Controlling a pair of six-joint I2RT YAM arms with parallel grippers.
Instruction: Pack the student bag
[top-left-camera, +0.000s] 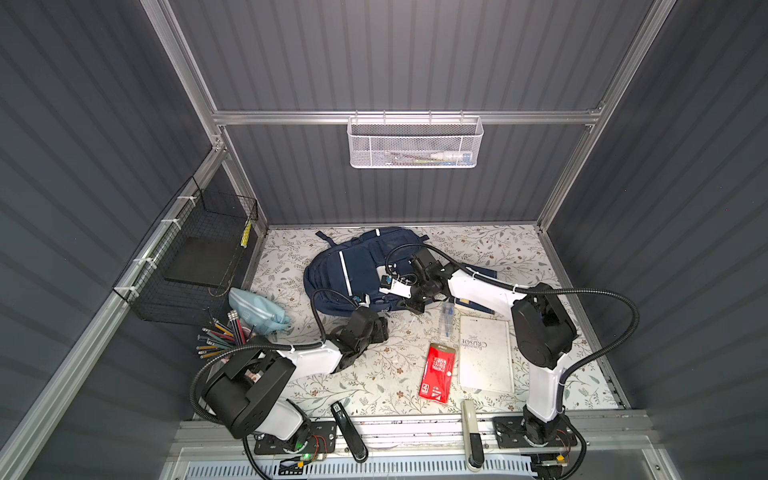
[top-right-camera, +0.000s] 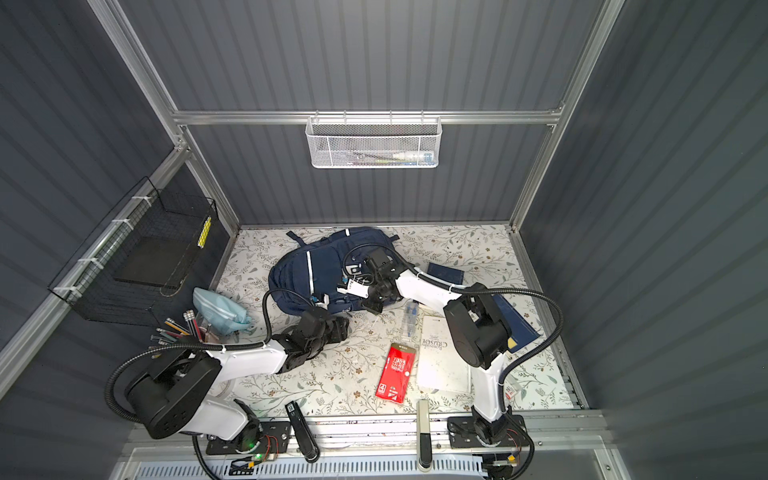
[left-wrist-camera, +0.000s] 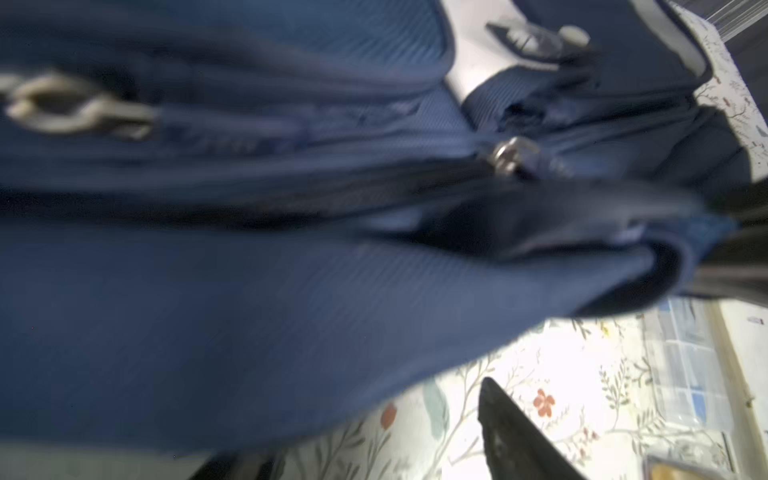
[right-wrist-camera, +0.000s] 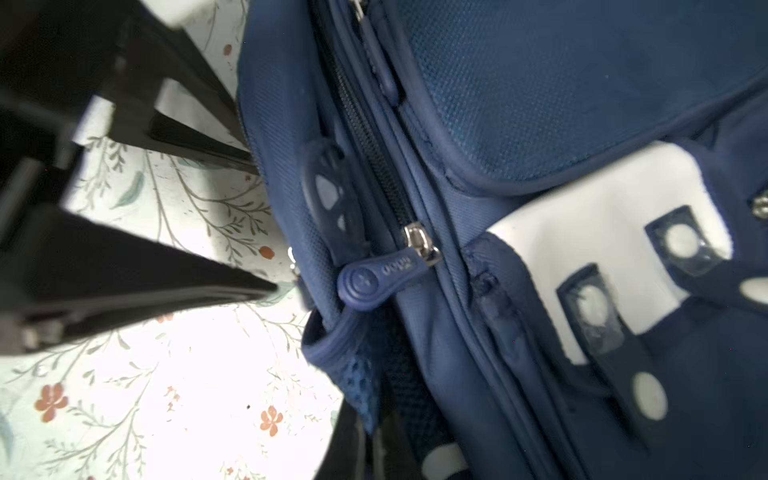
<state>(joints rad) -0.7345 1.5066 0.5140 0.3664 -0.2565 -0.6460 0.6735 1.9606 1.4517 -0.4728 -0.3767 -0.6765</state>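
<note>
The large navy blue fabric backpack (top-left-camera: 345, 274) lies flat on the floral-patterned tabletop (top-left-camera: 374, 386), beyond the white paperback book (top-left-camera: 486, 353) on its far side. My left pincer (top-left-camera: 382, 326), released with black fingers apart, sits at the backpack's near edge. My right pincer (top-left-camera: 415, 305) is clenched alongside; whether it pinches fabric, I cannot tell.

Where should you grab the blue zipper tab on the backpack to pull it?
Pinch the zipper tab at its round end, with a finger on each flat face. It lies sideways from the metal slider, pointing off the backpack toward the floral table, so coming in from the table side is probably easiest.
</note>
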